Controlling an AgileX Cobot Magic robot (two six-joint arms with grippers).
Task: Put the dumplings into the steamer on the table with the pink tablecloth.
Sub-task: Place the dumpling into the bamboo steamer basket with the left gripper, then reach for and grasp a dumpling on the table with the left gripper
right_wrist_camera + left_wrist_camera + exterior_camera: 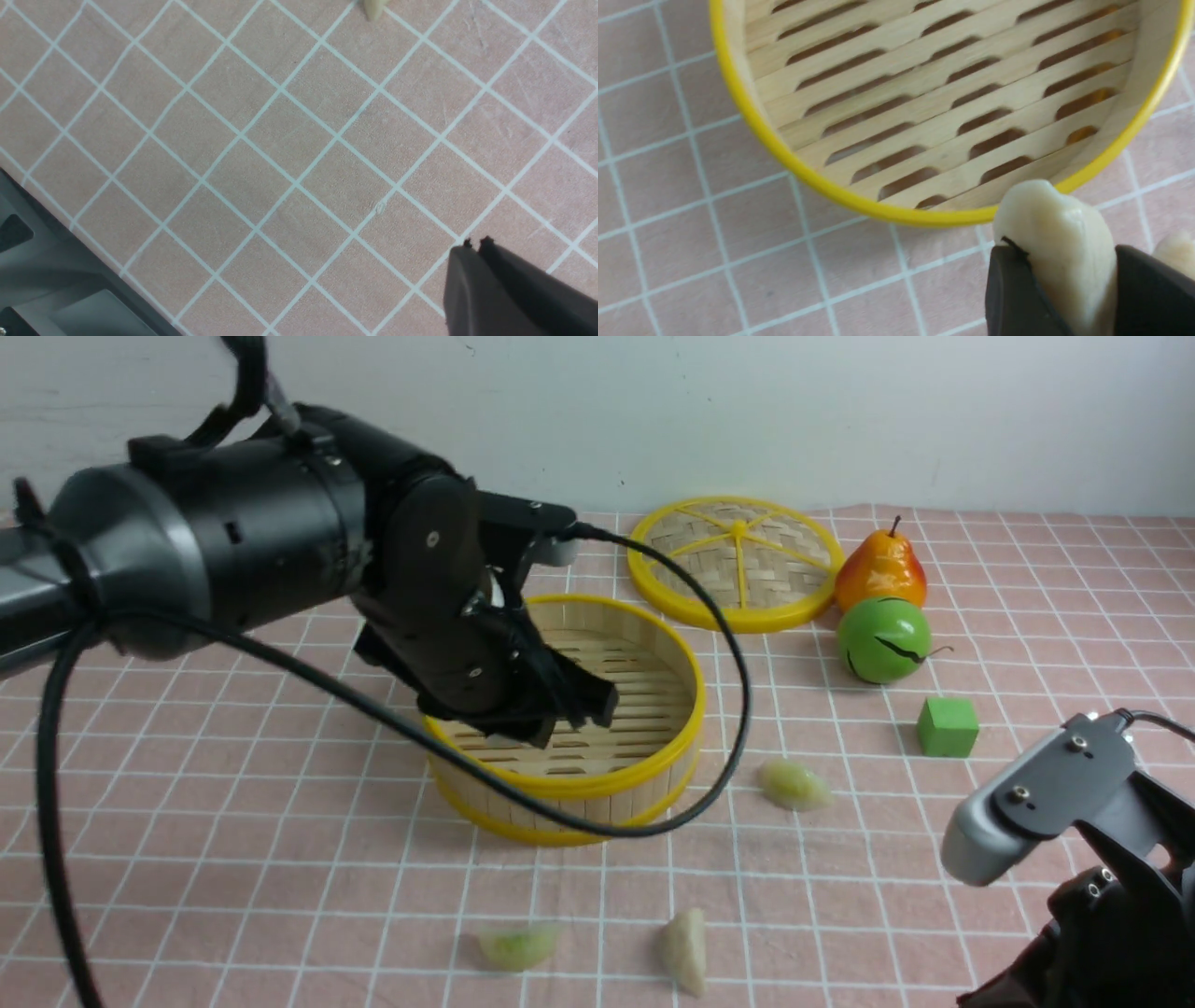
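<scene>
The steamer (653, 775) stands mid-table on the pink tablecloth (280, 859). Its slatted floor (952, 93) is bare where it shows. My left gripper (579, 709) hangs over the steamer, shut on a cream dumpling (1064, 242) that reaches to the yellow rim (794, 165). In the front view the fingers hide that dumpling. Three dumplings lie on the cloth: one right of the steamer (794, 784) and two near the front, a greenish one (518, 945) and a cream one (686, 947). My right gripper (476, 242) is shut and empty, low at the front right.
A flat yellow-rimmed woven lid (738, 563) lies behind the steamer. A pear (880, 569), a green apple (883, 639) and a green cube (948, 726) sit to the right. The left arm's cable (738, 709) loops across the steamer's front. A pale wall stands behind the cloth.
</scene>
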